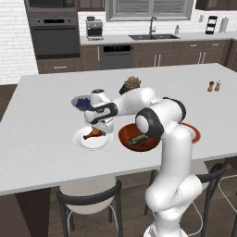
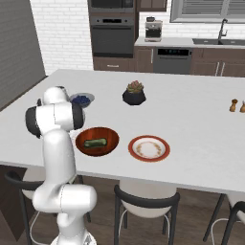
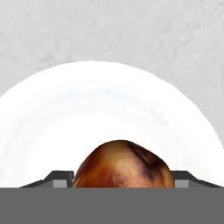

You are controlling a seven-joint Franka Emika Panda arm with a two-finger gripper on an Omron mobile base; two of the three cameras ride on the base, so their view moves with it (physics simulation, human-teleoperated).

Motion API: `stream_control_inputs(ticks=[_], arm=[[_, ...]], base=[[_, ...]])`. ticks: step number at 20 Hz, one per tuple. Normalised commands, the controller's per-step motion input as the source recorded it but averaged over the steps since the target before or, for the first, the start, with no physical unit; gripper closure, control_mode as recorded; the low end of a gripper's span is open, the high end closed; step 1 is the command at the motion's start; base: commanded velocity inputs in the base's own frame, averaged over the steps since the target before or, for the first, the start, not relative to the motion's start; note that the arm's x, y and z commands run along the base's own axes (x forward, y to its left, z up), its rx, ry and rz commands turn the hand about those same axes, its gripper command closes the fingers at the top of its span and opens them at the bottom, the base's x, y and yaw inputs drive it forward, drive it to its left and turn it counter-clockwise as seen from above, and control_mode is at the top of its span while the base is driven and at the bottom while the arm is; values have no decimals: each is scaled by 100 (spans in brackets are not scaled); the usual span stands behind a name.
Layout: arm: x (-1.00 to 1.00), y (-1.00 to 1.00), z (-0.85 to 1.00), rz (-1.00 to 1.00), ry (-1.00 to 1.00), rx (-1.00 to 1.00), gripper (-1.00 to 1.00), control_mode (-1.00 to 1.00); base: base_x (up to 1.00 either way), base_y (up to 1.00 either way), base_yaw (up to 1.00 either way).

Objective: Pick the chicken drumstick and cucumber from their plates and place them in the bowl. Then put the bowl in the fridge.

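Hand view: one chicken drumstick [image 3: 122, 164] lies on the plain white plate [image 3: 109, 100], between the gripper [image 3: 122, 177] fingertips [image 3: 59, 178], jaws apart either side; contact unclear. Beside that plate, one bowl [image 1: 127, 136] holds one cucumber [image 1: 139, 139]. Second plate [image 2: 149, 148], red-rimmed, sits beyond the bowl, half hidden by the arm in the left base view.

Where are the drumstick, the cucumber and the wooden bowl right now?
drumstick [image 3: 122, 164]: hand view, meaty end.
cucumber [image 2: 95, 142]: right base view, its middle.
wooden bowl [image 2: 111, 139]: right base view, bare inner wall.
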Motion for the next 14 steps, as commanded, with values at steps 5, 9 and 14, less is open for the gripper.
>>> stream_control_inputs(ticks=[5, 9, 14], arm=[[-78, -68, 81, 0, -5, 6, 100, -100], [-68, -100, 57, 0, -2, 7, 100, -100], [-28, -100, 17, -1, 0, 3, 100, -100]], base=[[0, 0, 0], [0, 0, 0], [0, 0, 0]])
